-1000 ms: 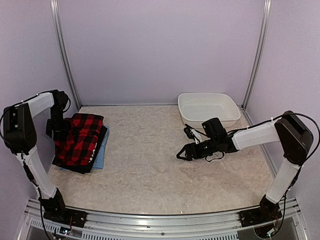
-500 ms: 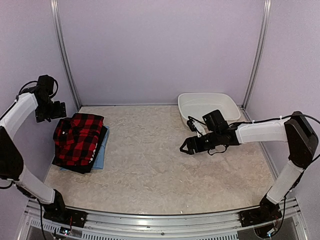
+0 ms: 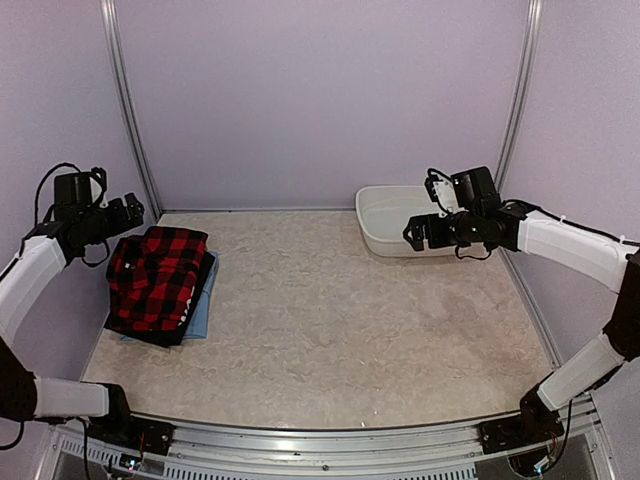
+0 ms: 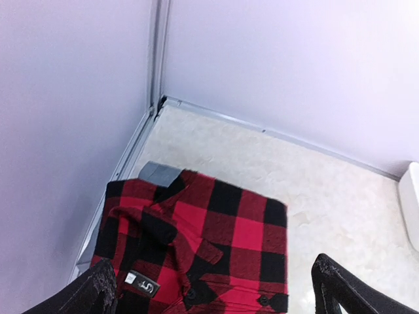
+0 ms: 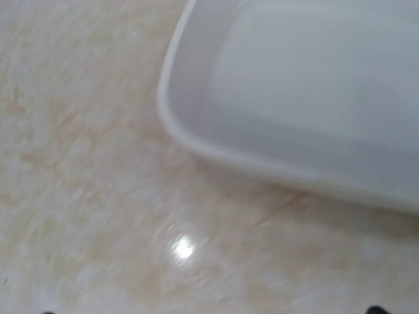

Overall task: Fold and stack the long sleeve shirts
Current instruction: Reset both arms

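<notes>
The checked flannel shirt (image 3: 155, 275) lies folded at the left of the frame on the desk (image 3: 320, 320). It tops a stack whose light blue shirt (image 3: 200, 308) peeks out at its right edge. The left fingers (image 4: 98, 294) hang above it, spread wide and holding nothing. The right fingers (image 3: 414, 236) stand just as wide and empty over the near rim of the basin (image 3: 400, 190), which looks bare, though that wrist view is blurred. The likely step is pulling clear of the stack. Lift straight up so no finger snags the top fold, and check the basin before parking.
</notes>
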`<action>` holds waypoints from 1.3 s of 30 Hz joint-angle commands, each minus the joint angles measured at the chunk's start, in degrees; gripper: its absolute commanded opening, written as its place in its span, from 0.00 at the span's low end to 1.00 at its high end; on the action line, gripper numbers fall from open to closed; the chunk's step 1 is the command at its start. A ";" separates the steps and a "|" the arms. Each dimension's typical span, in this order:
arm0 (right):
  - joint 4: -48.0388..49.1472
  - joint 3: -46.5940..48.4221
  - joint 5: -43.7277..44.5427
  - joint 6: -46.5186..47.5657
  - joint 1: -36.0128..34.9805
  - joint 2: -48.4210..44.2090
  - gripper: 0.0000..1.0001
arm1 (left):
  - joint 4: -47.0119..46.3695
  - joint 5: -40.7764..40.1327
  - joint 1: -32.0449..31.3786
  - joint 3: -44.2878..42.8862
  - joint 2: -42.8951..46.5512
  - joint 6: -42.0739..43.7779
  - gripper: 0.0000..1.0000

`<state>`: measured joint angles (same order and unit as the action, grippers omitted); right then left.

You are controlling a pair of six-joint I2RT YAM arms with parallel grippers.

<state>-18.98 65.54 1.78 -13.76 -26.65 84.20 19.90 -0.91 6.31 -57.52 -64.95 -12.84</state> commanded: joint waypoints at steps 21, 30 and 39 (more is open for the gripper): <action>0.59 4.86 8.32 10.47 4.44 -13.11 1.00 | -10.77 -8.53 -21.37 -3.39 8.06 6.87 0.99; 3.89 -1.02 8.68 10.17 4.42 -16.27 1.00 | -12.41 2.22 -12.54 1.00 7.59 2.62 0.99; 5.77 -5.48 9.16 10.53 4.42 -20.51 0.99 | -15.77 -2.47 -16.48 4.91 13.70 4.66 0.99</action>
<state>-15.53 60.73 10.20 -3.68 -22.41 65.80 7.97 -2.15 -8.34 -53.43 -53.84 -8.73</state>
